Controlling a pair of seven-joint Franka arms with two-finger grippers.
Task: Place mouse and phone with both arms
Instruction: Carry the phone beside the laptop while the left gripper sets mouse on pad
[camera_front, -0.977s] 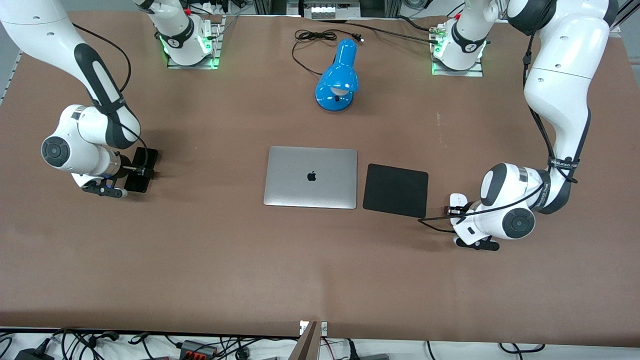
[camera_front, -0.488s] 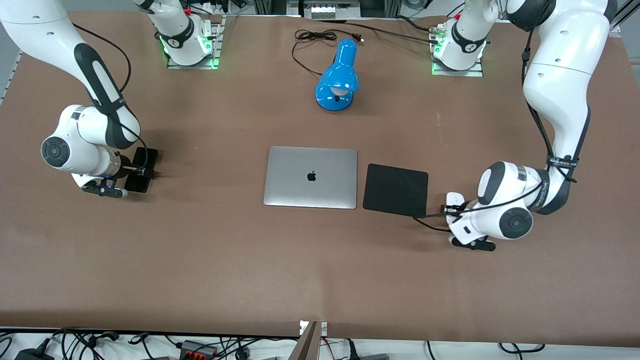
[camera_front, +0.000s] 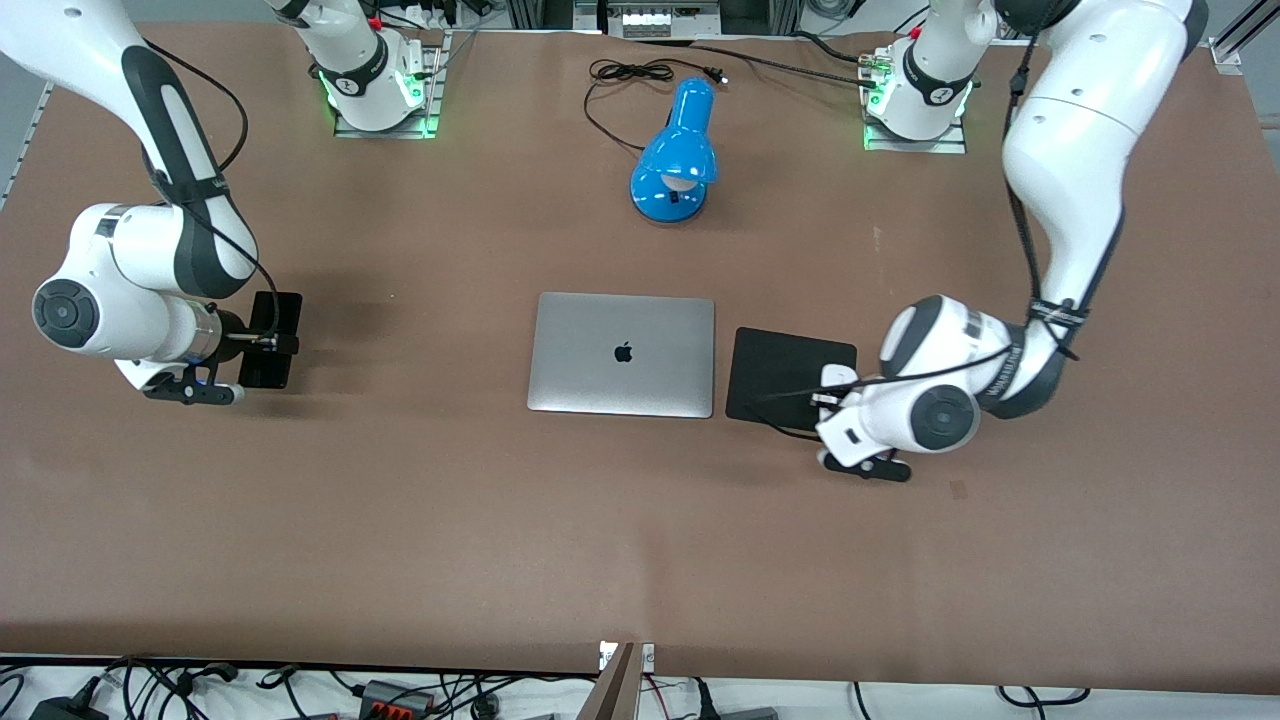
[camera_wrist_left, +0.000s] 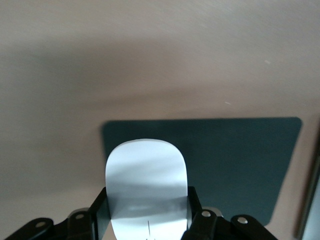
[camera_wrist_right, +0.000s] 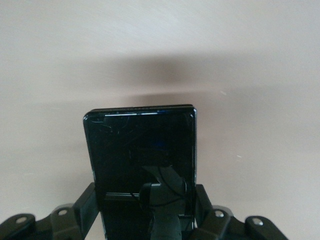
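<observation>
Left gripper (camera_front: 832, 395): pinching the mouse (camera_front: 836, 377), up over the mouse pad (camera_front: 785, 378) edge toward the left arm's end.
Right gripper (camera_front: 270, 342): clamped on the phone (camera_front: 272, 338), held above bare worktop (camera_front: 400, 500) at the right arm's end.
Laptop (camera_front: 622, 354): closed, silver, at 9 o'clock of the mouse pad, just beside it.
Lamp (camera_front: 676, 153): blue, at 12 o'clock of the laptop, well apart; its black cord (camera_front: 625, 75) lies coiled farther up.
Obstructions: laptop lies between the two grippers.
</observation>
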